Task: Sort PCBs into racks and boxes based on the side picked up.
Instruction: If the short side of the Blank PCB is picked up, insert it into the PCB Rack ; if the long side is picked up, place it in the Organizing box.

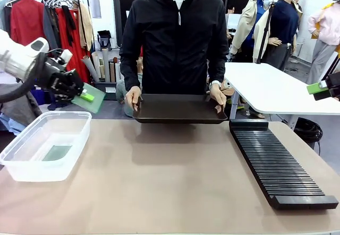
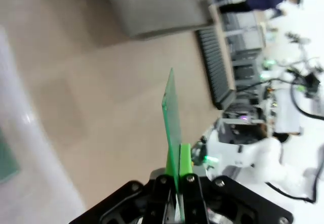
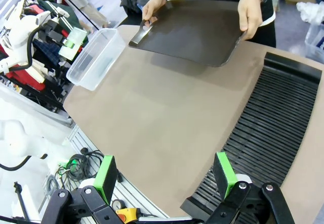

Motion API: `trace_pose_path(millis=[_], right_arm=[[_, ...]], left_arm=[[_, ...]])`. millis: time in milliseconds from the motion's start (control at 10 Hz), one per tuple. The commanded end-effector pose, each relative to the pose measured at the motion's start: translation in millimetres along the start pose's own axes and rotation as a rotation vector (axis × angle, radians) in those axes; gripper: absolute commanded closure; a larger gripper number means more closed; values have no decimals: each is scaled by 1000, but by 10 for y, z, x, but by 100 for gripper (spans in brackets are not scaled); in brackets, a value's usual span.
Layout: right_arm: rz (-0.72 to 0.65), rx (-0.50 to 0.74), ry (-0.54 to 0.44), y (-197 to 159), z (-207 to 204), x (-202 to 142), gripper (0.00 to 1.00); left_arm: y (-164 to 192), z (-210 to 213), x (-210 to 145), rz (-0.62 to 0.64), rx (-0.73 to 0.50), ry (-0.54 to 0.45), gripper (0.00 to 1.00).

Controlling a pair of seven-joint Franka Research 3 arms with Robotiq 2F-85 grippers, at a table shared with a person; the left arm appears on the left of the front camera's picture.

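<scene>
The left pincer (image 1: 85, 94) is clenched on a thin green rectangular PCB (image 1: 90, 98) above the clear plastic box (image 1: 32, 163) at the counter's (image 1: 159, 192) left. The right pincer (image 3: 164, 176) is spread wide over the long black slotted rack (image 3: 273, 128) on the right.

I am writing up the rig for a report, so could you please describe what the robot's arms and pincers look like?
The left arm has smooth white rounded housings with a dark cable looping beneath it. Its left pincer is black and angular, with bright green pads on its two fingers. The right pincer matches: black linkages with visible bolts and green pads. A yellow part sits by its base.
</scene>
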State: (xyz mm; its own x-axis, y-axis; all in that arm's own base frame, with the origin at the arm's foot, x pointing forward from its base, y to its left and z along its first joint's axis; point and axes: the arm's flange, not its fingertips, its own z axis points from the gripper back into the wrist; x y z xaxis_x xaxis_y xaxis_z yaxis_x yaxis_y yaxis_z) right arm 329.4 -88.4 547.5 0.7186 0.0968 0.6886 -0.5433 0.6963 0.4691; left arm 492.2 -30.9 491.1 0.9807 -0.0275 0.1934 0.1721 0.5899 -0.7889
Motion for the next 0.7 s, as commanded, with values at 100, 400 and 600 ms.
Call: trace_pose_path(millis=[100, 400, 600], right_arm=[[14, 20, -29, -6, -19, 22, 0], [14, 20, -29, -6, -19, 22, 0], [14, 20, -29, -6, -19, 22, 0]], left_arm=[[-42, 220, 32, 105, 236, 51, 100], [33, 311, 101, 179, 460, 93, 100], [116, 291, 168, 184, 526, 171, 100]])
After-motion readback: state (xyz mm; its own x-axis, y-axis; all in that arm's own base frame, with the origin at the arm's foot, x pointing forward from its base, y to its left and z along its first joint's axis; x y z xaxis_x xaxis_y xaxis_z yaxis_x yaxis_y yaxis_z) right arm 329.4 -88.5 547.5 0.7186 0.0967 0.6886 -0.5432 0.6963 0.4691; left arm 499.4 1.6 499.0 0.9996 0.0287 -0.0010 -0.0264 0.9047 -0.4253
